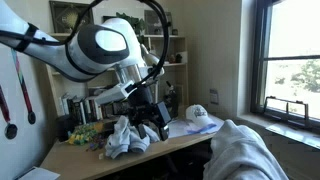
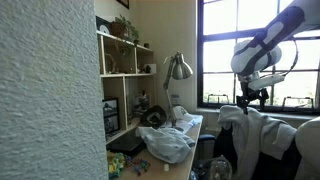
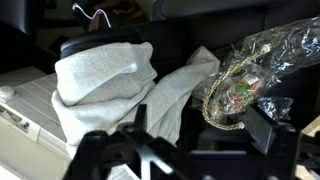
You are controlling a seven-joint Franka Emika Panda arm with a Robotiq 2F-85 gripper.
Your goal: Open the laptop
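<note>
I cannot make out a laptop with certainty. A dark flat thing (image 2: 125,143) lies on the desk below the shelves and may be it. My gripper (image 1: 152,120) hangs in the air in front of the cluttered desk, also seen in an exterior view (image 2: 253,98) above a chair. In the wrist view my gripper (image 3: 185,150) is open and empty, its dark fingers wide apart at the bottom. Below it are a white cloth (image 3: 105,80) and a clear plastic bag (image 3: 250,75) of colourful items.
The desk (image 1: 170,147) holds crumpled cloths (image 1: 125,138), a white cap (image 1: 198,117) and a desk lamp (image 2: 178,68). Shelves (image 2: 122,60) stand along the wall. A chair draped with white cloth (image 2: 258,135) stands before the desk. A window (image 1: 295,60) is beside it.
</note>
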